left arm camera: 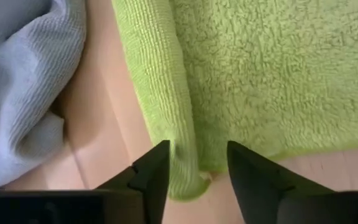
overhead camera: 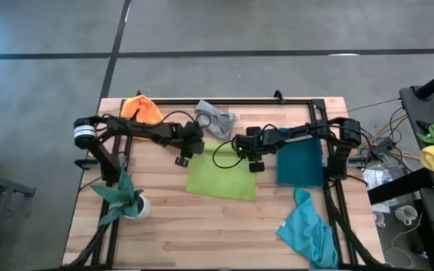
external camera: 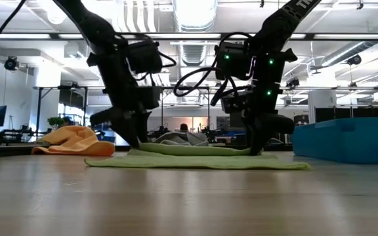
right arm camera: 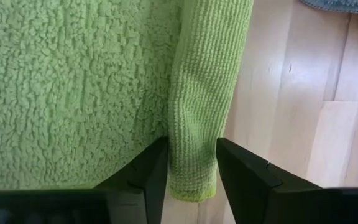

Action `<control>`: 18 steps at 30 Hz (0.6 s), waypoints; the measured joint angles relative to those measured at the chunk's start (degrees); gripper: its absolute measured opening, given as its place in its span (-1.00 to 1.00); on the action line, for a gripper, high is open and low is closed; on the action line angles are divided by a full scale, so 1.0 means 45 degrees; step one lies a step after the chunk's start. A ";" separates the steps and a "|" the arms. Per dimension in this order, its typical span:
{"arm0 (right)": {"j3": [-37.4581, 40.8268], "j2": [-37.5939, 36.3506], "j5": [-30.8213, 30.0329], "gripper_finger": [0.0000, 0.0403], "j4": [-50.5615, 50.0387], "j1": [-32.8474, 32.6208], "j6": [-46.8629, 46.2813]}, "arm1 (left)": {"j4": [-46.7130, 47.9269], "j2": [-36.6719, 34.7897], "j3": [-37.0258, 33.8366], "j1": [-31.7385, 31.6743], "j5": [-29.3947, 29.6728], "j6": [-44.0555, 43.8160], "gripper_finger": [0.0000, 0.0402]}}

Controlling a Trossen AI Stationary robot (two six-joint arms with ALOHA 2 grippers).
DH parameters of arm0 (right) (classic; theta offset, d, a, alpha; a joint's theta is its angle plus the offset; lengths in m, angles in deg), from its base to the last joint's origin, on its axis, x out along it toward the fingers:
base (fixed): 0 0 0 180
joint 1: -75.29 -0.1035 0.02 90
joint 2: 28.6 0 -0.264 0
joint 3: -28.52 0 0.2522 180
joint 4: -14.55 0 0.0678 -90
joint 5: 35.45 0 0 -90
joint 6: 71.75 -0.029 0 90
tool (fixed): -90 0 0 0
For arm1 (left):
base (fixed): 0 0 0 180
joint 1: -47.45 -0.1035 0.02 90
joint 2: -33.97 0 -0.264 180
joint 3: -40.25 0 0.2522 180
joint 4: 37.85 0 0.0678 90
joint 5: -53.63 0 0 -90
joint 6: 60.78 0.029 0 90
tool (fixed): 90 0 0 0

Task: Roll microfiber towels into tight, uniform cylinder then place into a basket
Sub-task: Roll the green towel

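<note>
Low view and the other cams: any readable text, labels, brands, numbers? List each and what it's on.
None can be read for certain.
Right arm, low view: pale lettering at the picture's top edge, cut off and too blurred to read.
Right arm, high view: a faint pale mark on the forearm, too small to read.
Lime green towel, basket, both wrist views: no text.

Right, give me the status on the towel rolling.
Done: nothing; the basket holds no towel. In hand: the lime green towel has its far edge folded over, with the left end effector and right end effector straddling that fold at either end, jaws parted. Left: orange towel, grey towel, turquoise towel all unrolled.
</note>
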 joint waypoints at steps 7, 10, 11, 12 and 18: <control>0.0000 -0.0019 -0.0008 -0.33 -0.0182 -0.0024 -0.0089 | 0.1342 -0.0496 0.0849 -0.0452 -0.0090 -0.0072 -0.03; -0.0006 -0.0024 -0.0020 -0.33 -0.0193 -0.0029 0.0000 | 0.0289 -0.0585 0.0778 -0.1071 -0.1152 -0.0739 -0.03; -0.0015 -0.0027 -0.0024 -0.33 -0.0183 -0.0029 -0.0005 | -0.0242 -0.0521 0.0694 -0.1300 -0.1329 -0.1138 -0.03; -0.0015 -0.0024 -0.0024 -0.33 -0.0183 -0.0029 -0.0030 | -0.0660 -0.0383 0.0653 -0.1531 -0.1322 -0.1487 -0.04; -0.0019 -0.0029 0.0146 -0.33 -0.0157 -0.0053 -0.0091 | -0.0400 0.0768 0.0623 -0.2298 -0.1975 -0.2007 -0.07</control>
